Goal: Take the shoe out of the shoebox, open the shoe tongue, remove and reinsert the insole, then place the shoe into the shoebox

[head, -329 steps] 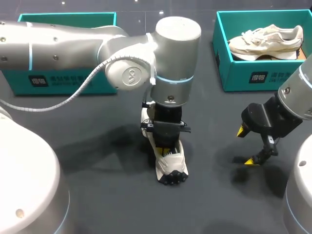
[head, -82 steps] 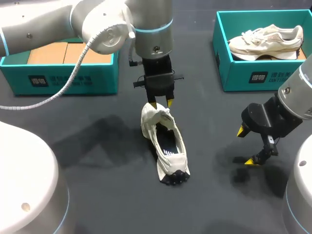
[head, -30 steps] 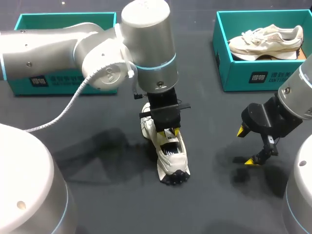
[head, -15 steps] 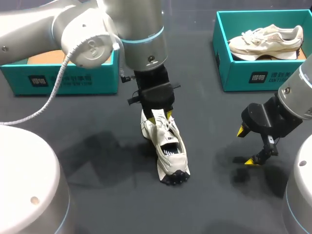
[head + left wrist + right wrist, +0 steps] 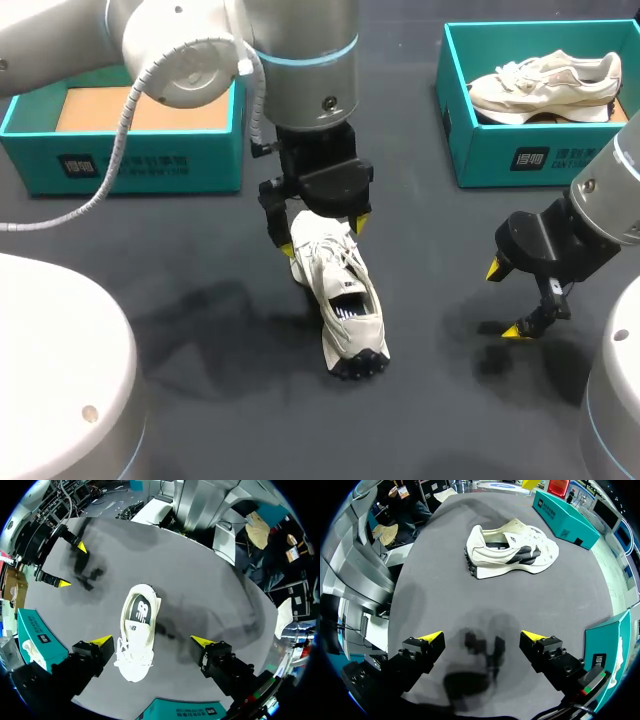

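A white shoe stands on its sole on the dark table, toe towards the far side and dark heel tread towards me. Its dark insole shows through the opening. My left gripper hangs open well above the laced front of the shoe, its yellow fingertips wide to either side and touching nothing. My right gripper stands open off to the shoe's right, low over bare table. From its wrist view the shoe lies well ahead of the right gripper.
An open teal shoebox with a bare cardboard floor stands at the far left. A second teal shoebox at the far right holds another pale shoe. My left arm's elbow rises large over the table's left half.
The left gripper's fingers have spread wide apart over the shoe's laced front, letting go of what they pinched there. The shoe stays put. The right arm has not moved.
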`<state>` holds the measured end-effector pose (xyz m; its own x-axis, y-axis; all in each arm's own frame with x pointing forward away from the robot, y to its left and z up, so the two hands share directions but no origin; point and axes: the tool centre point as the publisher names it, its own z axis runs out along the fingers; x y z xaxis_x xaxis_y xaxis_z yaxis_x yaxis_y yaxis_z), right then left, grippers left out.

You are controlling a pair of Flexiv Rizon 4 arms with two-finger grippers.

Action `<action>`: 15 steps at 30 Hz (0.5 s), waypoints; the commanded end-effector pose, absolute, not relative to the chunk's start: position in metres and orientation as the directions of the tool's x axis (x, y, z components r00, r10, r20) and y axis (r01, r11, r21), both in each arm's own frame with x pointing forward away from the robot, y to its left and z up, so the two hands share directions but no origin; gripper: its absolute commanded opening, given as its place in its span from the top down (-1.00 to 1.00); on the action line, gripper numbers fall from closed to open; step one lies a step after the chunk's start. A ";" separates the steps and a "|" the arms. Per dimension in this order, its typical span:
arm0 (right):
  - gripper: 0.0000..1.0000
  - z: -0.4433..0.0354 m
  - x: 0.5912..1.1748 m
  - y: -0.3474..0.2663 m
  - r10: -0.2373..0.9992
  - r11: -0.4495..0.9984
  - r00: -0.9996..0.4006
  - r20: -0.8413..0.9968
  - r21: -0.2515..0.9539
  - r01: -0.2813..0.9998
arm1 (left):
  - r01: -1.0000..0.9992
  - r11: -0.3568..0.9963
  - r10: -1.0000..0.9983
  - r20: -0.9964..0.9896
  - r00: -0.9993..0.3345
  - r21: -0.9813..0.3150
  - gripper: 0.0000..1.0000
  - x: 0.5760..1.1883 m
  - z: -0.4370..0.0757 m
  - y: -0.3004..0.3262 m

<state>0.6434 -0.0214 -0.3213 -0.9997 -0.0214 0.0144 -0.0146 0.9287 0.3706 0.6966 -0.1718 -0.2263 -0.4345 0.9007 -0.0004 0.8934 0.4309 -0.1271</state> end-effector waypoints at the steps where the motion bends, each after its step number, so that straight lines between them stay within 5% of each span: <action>1: -1.00 -0.321 0.641 -0.021 -0.019 0.930 -1.000 0.012 0.368 -0.014 | 0.894 0.430 0.901 -0.003 -0.434 -0.127 -1.00 0.697 -0.227 -0.170; 7: -1.00 -0.321 0.641 -0.021 -0.019 0.930 -1.000 0.012 0.368 -0.014 | 0.872 0.474 0.878 -0.016 -0.479 -0.127 -1.00 0.678 -0.230 -0.170; 15: -1.00 -0.321 0.641 -0.021 -0.019 0.930 -1.000 0.012 0.368 -0.014 | 0.705 0.707 0.705 -0.014 -0.709 -0.059 -1.00 0.636 -0.228 -0.163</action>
<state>0.6434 -0.0214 -0.3213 -0.9997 -0.0214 0.0145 -0.0145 0.9287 0.3706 0.6522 -0.1699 -0.2310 -0.6312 0.7751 0.0278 0.7697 0.6304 -0.1011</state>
